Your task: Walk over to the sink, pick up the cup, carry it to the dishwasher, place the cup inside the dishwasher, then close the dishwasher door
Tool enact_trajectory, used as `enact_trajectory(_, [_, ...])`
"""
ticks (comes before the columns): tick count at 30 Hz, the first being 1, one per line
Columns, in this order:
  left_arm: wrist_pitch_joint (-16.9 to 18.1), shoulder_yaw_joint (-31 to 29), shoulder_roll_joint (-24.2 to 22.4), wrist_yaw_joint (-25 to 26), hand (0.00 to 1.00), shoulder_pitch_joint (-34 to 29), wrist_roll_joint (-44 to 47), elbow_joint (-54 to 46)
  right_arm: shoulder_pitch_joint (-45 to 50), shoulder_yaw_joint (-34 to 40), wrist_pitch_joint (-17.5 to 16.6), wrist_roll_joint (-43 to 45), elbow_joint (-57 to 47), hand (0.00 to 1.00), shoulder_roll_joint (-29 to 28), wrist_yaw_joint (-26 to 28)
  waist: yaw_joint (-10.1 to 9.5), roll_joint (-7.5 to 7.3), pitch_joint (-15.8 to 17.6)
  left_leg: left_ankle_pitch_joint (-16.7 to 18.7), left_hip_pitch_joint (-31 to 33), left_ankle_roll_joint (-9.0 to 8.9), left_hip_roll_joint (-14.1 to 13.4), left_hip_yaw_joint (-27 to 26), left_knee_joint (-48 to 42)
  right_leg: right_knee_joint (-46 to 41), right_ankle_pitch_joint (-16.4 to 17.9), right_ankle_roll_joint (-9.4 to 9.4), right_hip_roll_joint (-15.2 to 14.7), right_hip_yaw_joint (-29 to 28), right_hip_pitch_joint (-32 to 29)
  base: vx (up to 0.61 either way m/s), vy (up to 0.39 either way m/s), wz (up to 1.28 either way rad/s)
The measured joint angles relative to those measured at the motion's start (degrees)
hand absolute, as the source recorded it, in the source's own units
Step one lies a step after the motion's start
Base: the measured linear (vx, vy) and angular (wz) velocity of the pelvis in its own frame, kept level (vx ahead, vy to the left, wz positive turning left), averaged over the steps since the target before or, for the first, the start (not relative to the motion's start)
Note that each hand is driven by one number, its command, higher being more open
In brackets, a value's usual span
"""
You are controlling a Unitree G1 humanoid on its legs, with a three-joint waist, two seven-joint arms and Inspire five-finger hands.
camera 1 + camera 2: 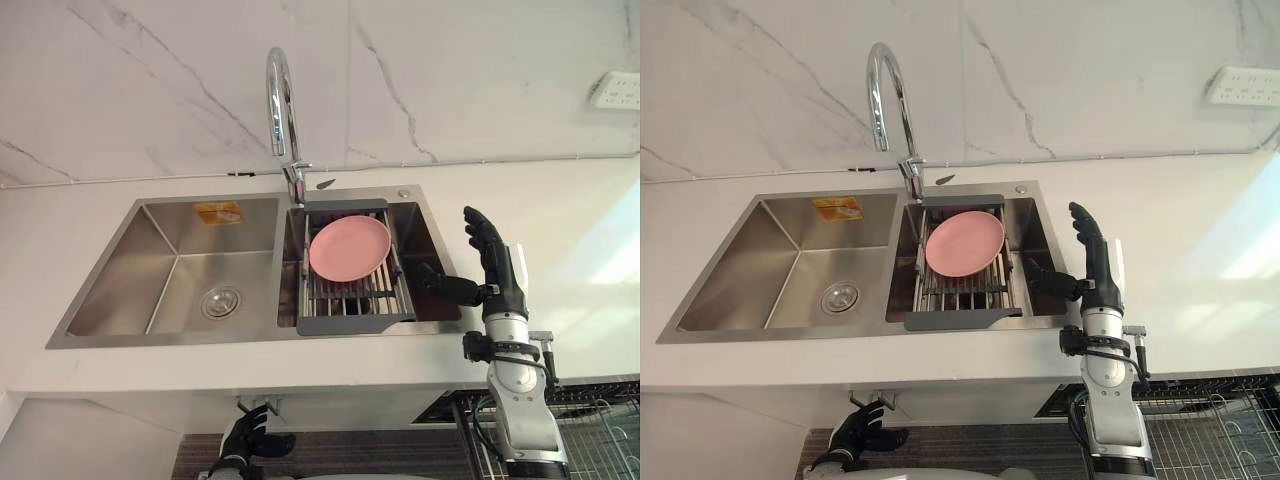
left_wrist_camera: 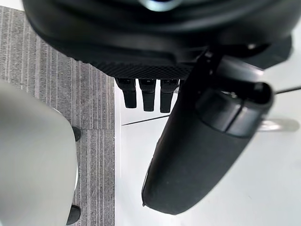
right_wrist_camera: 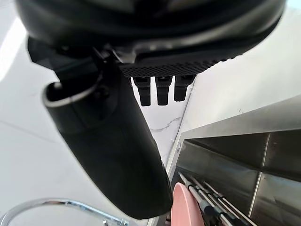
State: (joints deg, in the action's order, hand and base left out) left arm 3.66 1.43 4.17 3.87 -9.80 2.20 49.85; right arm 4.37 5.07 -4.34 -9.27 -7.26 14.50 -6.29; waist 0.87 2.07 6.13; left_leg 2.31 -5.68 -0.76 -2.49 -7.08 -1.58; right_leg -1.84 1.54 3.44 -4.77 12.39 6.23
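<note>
A round pink plate (image 1: 349,248) is held in the grey slatted rack (image 1: 350,323) set across the right basin of the stainless steel double sink (image 1: 120,270). The right hand (image 1: 497,272) is raised over the sink's right rim, fingers straight, thumb spread, nothing held. The left hand (image 1: 250,438) is seen below the counter (image 1: 560,240), fingers loosely spread. The cup's place cannot be told.

I see a white wall (image 1: 450,80) veined with grey like marble, rising behind a white countertop (image 1: 570,200). A thin line (image 1: 500,158) runs along the seam where the two meet, and a white socket plate (image 1: 616,90) is set in the wall at the far right. A bright patch of light (image 1: 612,262) lies on the countertop towards the right, and below the counter's front edge I make out a pale panel (image 1: 80,440) at the left and a dark grey ribbed floor (image 2: 56,70).
</note>
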Motion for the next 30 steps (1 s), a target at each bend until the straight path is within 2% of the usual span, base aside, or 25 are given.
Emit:
enact_trajectory(5, [0.5, -0.8, 0.0, 0.0, 0.9, 0.0, 0.0, 0.4, -4.5, -5.4, -0.5, -2.2, 1.5, 0.9, 9.1, 1.7, -0.17, -0.21, 0.1, -1.1, -0.4, 0.25, 0.5, 0.4, 1.6, 0.2, 0.0, 0.0, -0.2, 0.4, 0.0, -0.03, -0.006, 0.04])
enact_trajectory(13, [1.5, -1.6, 0.8, 0.0, 0.9, 0.1, 0.1, 0.3, -13.3, -12.1, -1.6, -7.4, 10.4, 0.9, 19.5, 2.1, -1.02, -1.0, 0.6, -1.5, 0.5, 0.34, 0.7, 1.5, 2.0, 0.3, 0.0, 0.0, -0.4, 1.3, -0.6, 0.0, -0.006, 0.06])
enact_trajectory(23, [2.4, -1.6, 3.5, 0.0, 0.9, 0.1, 0.2, -0.6, -20.1, -19.6, -2.8, -13.5, 17.3, 0.9, 25.4, 2.6, -1.45, -2.34, 2.7, -1.3, 1.9, 0.1, 0.8, 1.9, 1.1, 0.3, 0.0, 0.02, -0.6, 1.9, -1.4, 0.0, -0.003, 0.02])
enact_trajectory(30, [1.9, -1.6, 4.5, 1.2, 0.9, -1.5, 0.0, 2.4, -23.5, -23.3, -3.3, -14.9, 18.3, 0.9, 27.6, 2.8, -1.68, -2.24, 4.1, -0.3, 3.3, 0.31, 0.9, 2.0, -1.1, 0.3, 0.0, 0.09, -0.9, 2.0, -1.8, -0.01, 0.0, 0.01])
